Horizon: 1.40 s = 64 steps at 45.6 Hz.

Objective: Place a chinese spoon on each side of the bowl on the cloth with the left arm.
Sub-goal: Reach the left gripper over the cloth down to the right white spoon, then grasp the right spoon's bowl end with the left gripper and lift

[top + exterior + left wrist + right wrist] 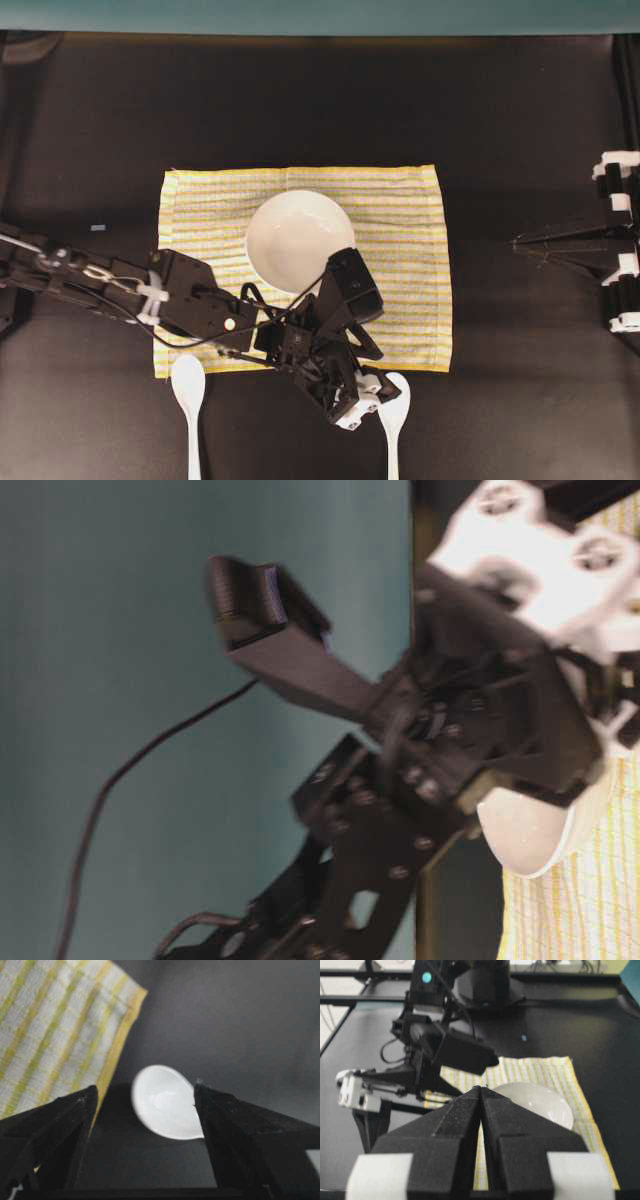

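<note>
- The cloth lies flat on the dark counter, with the bowl sitting on it, near the cloth's middle in the overhead view.
- Two white spoons lie on the bare counter just off the cloth's near edge: the left spoon below the cloth's left corner, the right spoon further right.
- The left arm reaches across the cloth's near edge; its gripper sits right beside the right spoon's scoop.
- In the left wrist view the jaws stand wide apart and hold nothing, with the spoon's scoop on the counter between them.
- The right gripper is clear of the cloth, its jaws pressed together with nothing held.
</note>
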### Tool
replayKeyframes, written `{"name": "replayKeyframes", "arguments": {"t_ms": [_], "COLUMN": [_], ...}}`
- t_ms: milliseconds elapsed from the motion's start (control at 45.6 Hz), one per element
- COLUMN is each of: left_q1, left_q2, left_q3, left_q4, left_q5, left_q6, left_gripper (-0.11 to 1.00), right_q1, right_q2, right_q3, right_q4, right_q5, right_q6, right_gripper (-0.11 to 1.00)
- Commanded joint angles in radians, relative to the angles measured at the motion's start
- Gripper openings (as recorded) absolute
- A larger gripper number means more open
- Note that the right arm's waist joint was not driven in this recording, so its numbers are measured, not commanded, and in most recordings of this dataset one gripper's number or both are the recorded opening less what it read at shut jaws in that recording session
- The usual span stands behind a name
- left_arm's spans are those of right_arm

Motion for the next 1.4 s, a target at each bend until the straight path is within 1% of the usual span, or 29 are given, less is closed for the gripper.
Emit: {"name": "replayKeyframes", "arguments": {"t_ms": [0,373,504,636,702,789,855,1009,1140,1294,1316,1381], "left_q1": [0.005,-0.014,-0.020,-0.018,-0.018,-0.014,-0.011,0.011,0.044,0.110,0.133,0.169], "left_q2": [0.012,0.034,0.035,0.038,0.037,0.034,0.026,-0.029,-0.098,-0.146,-0.150,-0.147], "left_q3": [-0.018,-0.040,-0.044,-0.054,-0.061,-0.072,-0.081,-0.114,-0.155,-0.199,-0.213,-0.236], "left_q4": [0.005,0.005,0.003,0.005,0.005,0.005,0.005,0.005,0.006,0.005,0.006,0.005], "left_q5": [-0.006,0.002,0.038,0.060,0.060,0.064,0.078,0.169,0.293,0.394,0.419,0.453], "left_q6": [0.005,0.009,0.009,0.009,0.014,0.017,0.017,0.017,0.029,0.078,0.086,0.091], "left_gripper": [0.74,0.73,0.67,0.52,0.38,0.16,0.06,0.06,0.06,0.06,0.06,0.06], "right_q1": [0.000,0.000,0.000,0.000,0.000,0.000,0.000,0.000,0.000,0.000,0.000,0.000], "right_q2": [0.005,0.005,0.005,0.005,0.005,0.005,0.005,0.005,0.005,0.005,0.005,0.005], "right_q3": [-0.006,-0.006,-0.006,-0.006,-0.006,-0.006,-0.006,-0.006,-0.006,-0.008,-0.006,-0.006], "right_q4": [0.000,0.000,0.002,0.000,0.000,0.002,0.000,0.000,0.002,0.000,0.002,0.002], "right_q5": [-0.005,-0.005,-0.006,-0.005,-0.006,-0.005,-0.003,0.008,0.012,0.009,0.009,0.008], "right_q6": [-0.005,-0.006,-0.006,-0.008,-0.006,-0.006,-0.005,-0.003,-0.005,-0.006,-0.006,-0.008], "right_gripper": [-0.01,-0.01,-0.01,-0.01,-0.01,-0.01,-0.01,-0.01,-0.01,-0.01,-0.01,-0.01]}}
